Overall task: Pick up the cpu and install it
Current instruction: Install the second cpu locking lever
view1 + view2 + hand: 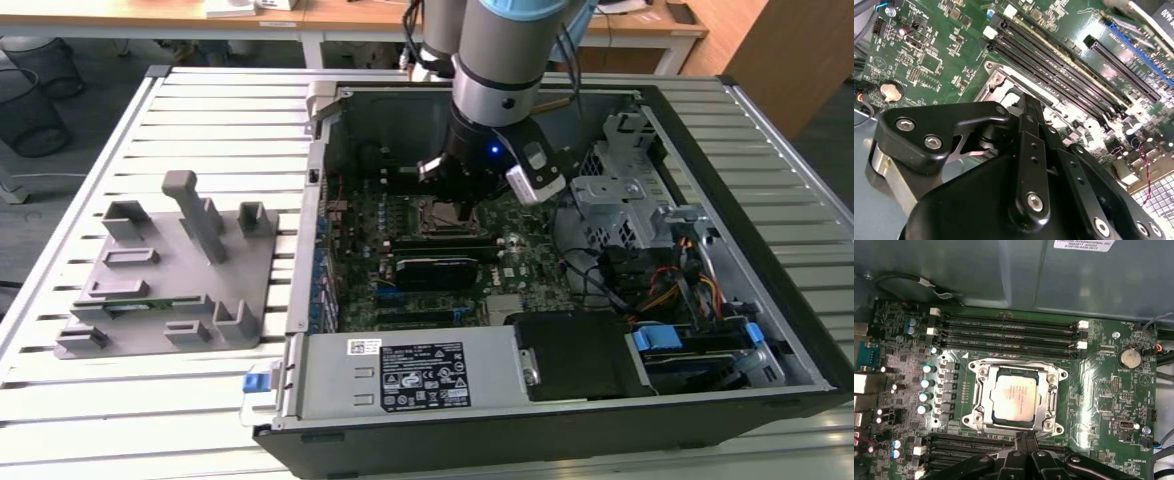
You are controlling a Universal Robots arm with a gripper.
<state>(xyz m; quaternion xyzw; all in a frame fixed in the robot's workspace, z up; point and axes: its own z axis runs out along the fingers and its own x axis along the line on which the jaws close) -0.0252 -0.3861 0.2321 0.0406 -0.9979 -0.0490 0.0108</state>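
Currently the cpu (1013, 397) lies flat inside the metal socket frame (980, 400) on the green motherboard (1104, 405), between two banks of memory slots (1009, 330). The pincer (1025, 452) hovers just beside the socket, its black fingers (1021, 442) closed together and holding nothing. In the exterior view, the arm (497, 80) reaches down into the open computer case (801, 330), which rests on the slatted desk (80, 400).

1. Exterior view: set high, angled down on the open computer case (561, 250) on the slatted worktop (200, 120), whole scene seen.
2. First wrist view: aimed straight down, close over the motherboard (1104, 390).
3. Second wrist view: tilted, closer; memory slots (1064, 75) shared by both wrist views.
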